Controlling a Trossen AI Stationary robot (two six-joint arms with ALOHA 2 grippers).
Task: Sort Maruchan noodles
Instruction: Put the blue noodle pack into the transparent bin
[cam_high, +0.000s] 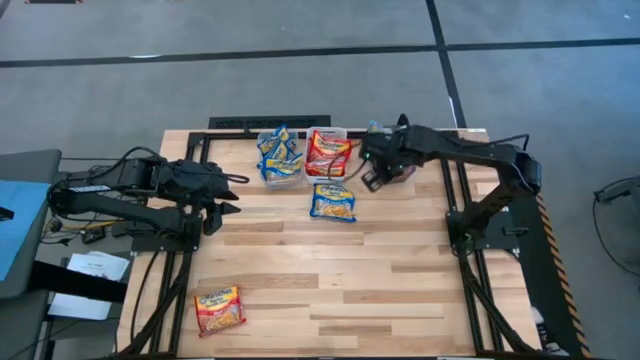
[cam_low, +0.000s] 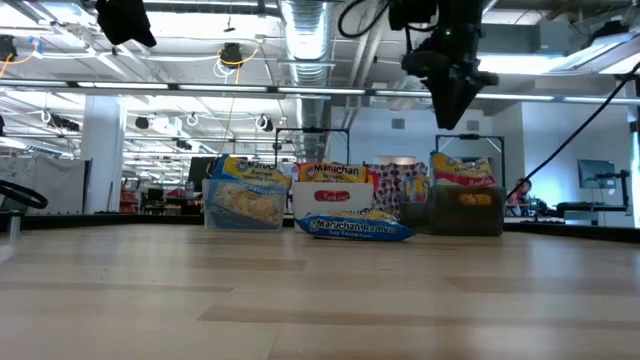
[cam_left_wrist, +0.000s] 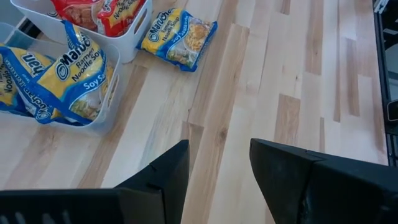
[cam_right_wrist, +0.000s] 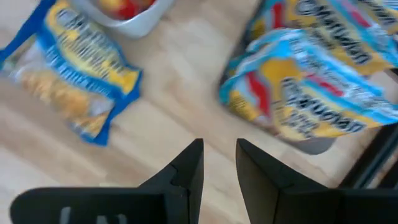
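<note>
Two arms over a wooden table (cam_high: 330, 280) mid-sort. Left gripper (cam_high: 228, 195) hangs at the table's left side, fingers (cam_left_wrist: 168, 171) spread w/ nothing between them. Right gripper (cam_high: 372, 170) hovers by the far bins, fingers (cam_right_wrist: 189, 165) parted a little & empty. Blue-trimmed noodle packets (cam_high: 279, 155) fill the clear bin (cam_high: 281, 180); red-trimmed packets (cam_high: 328, 152) sit in the white bin (cam_high: 327, 132) beside it. One blue packet (cam_high: 334, 202) lies loose on the table just in front of the bins; a red packet (cam_high: 219, 309) lies well apart at the near-left corner. A third bin (cam_low: 466, 210), near the right gripper, appears to hold more packets, though the arm hides it from above.
</note>
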